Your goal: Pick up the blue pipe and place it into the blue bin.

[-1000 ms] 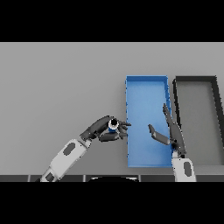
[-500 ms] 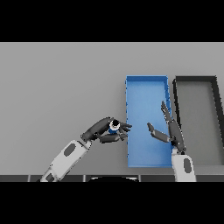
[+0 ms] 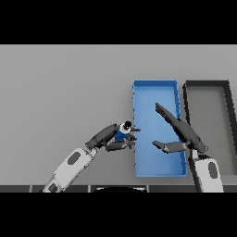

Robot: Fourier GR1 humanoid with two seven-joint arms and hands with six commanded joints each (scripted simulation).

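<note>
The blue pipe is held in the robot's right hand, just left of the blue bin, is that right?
Not quite: the head view shows the left hand curled round the blue pipe, just left of the blue bin. The right hand is open above the bin.

I see a matt grey table (image 3: 60, 92), a smooth plastic-looking blue bin (image 3: 155, 92), and a matt dark bin (image 3: 208, 99).

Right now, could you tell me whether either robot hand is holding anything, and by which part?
The left robot hand grips the blue pipe around its body, its dark end showing. The right robot hand holds nothing.
</note>
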